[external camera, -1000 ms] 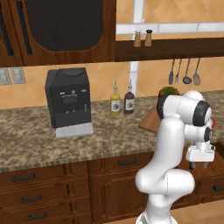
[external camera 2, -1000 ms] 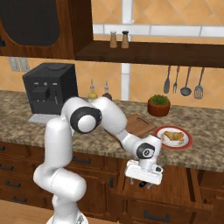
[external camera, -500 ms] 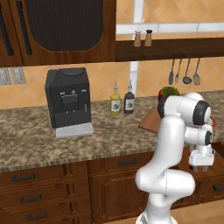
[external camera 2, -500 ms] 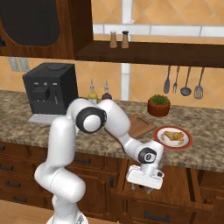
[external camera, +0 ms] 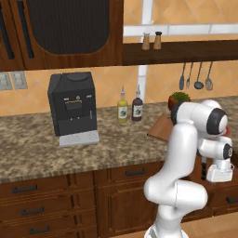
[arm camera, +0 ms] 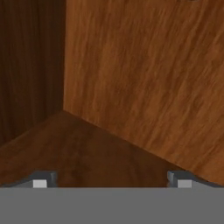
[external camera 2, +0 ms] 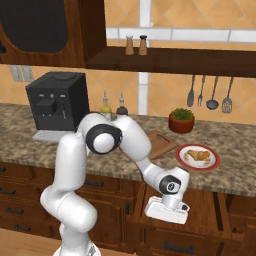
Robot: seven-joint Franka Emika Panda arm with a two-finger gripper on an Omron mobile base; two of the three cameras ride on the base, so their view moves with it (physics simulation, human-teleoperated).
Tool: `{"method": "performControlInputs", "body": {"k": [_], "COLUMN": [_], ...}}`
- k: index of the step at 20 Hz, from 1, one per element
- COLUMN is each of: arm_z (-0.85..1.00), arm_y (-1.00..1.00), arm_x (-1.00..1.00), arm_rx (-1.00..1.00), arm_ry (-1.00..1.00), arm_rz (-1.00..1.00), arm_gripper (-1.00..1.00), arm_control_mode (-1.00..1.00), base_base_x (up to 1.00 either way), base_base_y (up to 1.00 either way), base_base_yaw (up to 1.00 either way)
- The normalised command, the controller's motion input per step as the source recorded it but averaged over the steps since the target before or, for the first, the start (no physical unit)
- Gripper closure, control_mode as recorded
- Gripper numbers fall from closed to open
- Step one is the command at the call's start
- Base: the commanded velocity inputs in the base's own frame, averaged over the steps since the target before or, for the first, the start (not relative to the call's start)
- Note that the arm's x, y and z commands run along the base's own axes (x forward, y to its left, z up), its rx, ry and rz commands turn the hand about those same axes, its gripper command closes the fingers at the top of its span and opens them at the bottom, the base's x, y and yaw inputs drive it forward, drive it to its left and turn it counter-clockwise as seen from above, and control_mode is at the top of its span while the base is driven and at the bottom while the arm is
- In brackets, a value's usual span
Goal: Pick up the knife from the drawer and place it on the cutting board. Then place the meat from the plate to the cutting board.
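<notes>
The knife's black handle shows in the open drawer (external camera 2: 210,200) below the surface's front edge; the pincer (arm camera: 109,179), fingers wide apart and empty, faces a bare inner corner. I judge it should reach the handle first, then straddle it squarely before closing. No brand or writing is readable on the bottles (external camera: 129,106) or coffee machine (external camera: 72,108).

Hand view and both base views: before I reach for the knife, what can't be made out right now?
- Knife: the hand view looks at bare drawer wood between the spread fingers; the blade can't be found.
- Drawer interior: the arm hides part of it in the left base view.
- Cutting board: partly covered by the arm.
- Meat on the plate: too small for detail.
</notes>
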Motion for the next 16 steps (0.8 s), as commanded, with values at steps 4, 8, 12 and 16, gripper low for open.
{"method": "performControlInputs", "body": {"k": [4, 8, 12, 16], "arm_z": [0.01, 0.11, 0.16, 0.24], "arm_y": [0.0, 0.03, 0.04, 0.06], "arm_x": [-0.41, -0.44, -0.47, -0.37], "arm_rx": [-0.01, -0.02, -0.04, -0.05], "arm_ry": [-0.01, -0.04, -0.04, -0.05], "arm_rz": [0.0, 0.0, 0.0, 0.0], "arm_gripper": [-1.0, -1.0, -1.0, -1.0], "arm_control_mode": [-1.0, -1.0, -1.0, -1.0], "base_base_x": [0.0, 0.0, 0.0, 0.0], "base_base_y": [0.0, 0.0, 0.0, 0.0], "base_base_yaw": [0.0, 0.0, 0.0, 0.0]}}
